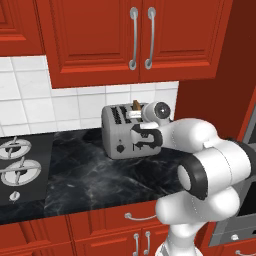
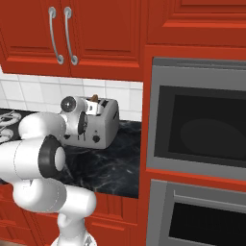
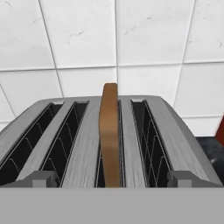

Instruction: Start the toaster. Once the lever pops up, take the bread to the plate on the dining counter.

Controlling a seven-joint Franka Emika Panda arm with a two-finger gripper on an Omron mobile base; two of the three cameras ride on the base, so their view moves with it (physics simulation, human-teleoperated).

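With the arm reaching across the black marble countertop, I read the two-finger gripper as fully released, grasping nothing, at the front face of the boxy silver-grey four-slot toaster. That toaster sits near the white tiled backsplash, under red wall cabinets. Left of it lies bare counter up to the stove burners. From the right base camera I see the built-in oven just beyond the counter edge. My hand camera shows the thin tan-brown bread slice upright in the third slot from the left.
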